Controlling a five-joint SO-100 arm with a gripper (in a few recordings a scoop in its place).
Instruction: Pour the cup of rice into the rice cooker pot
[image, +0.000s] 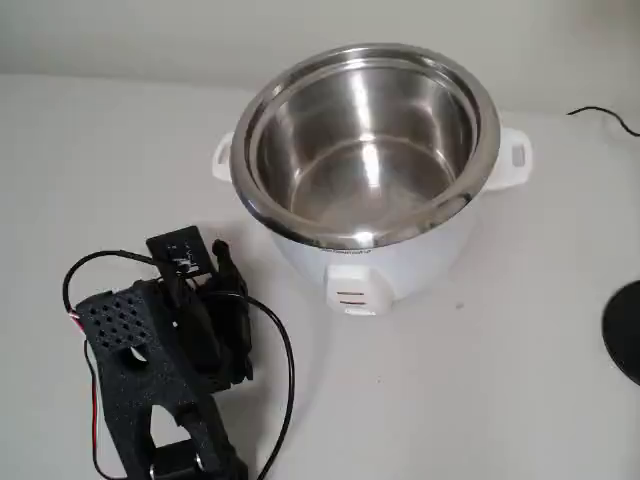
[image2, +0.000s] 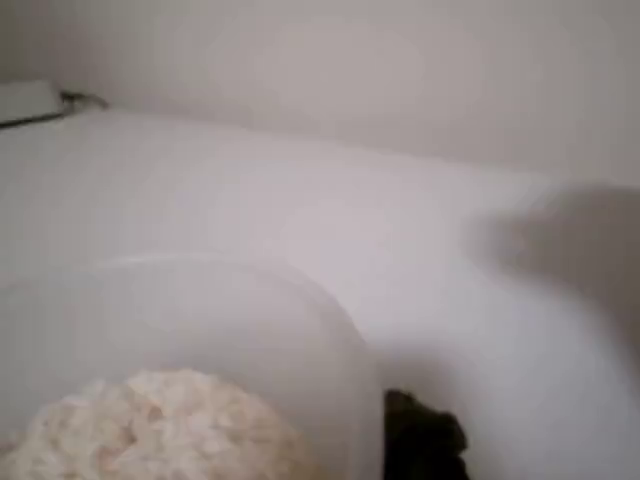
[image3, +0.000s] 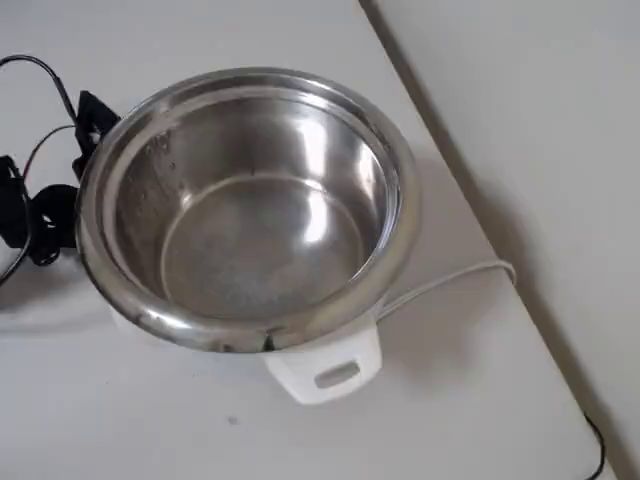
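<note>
Right in front of the wrist camera sits the cup (image2: 200, 360), with rice (image2: 160, 425) heaped inside it. One dark gripper finger (image2: 425, 440) shows just beside the cup's right wall; I cannot tell if the gripper is gripping it. Seen in the fixed view, the black arm (image: 170, 370) stands near the pot (image: 365, 140), to its left. The pot looks bare inside.

Cup (image2: 200, 330): translucent whitish plastic, upright, close under wrist cam, holding rice (image2: 160, 425), pale heaped grains.
Rice cooker pot (image: 365, 140): shiny steel, wide rim, empty, right of arm in fixed view.
</note>
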